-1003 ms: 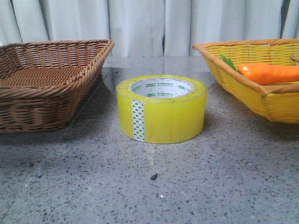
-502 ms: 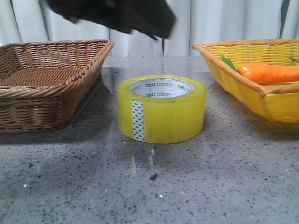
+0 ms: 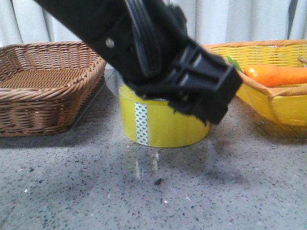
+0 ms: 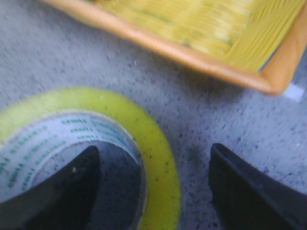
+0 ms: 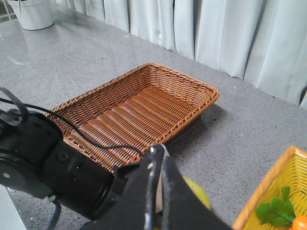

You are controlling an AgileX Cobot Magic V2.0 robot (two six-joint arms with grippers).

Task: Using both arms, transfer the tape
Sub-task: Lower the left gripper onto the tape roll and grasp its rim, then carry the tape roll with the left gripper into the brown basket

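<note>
While the tape (image 3: 163,127), a thick glossy ring of bright yellow with a white green-dotted strip down its side, sat flat on the speckled grey stone counter (image 3: 153,191) between the two baskets, the left gripper (image 4: 148,191) was spread wide across its wall: one blunt black finger (image 4: 62,191) stood inside the printed white core and the other outside the roll, over bare counter. In the front view the blocky black plastic left arm (image 3: 144,52) with its ribbed cables covered the top of the roll. The brown basket (image 3: 43,86) was shallow, tightly woven wicker; the yellow basket (image 3: 278,100) had an orange rim and held a smooth orange carrot (image 3: 276,75). The right gripper (image 5: 160,191) showed its fingers pressed together, well above the counter
</note>
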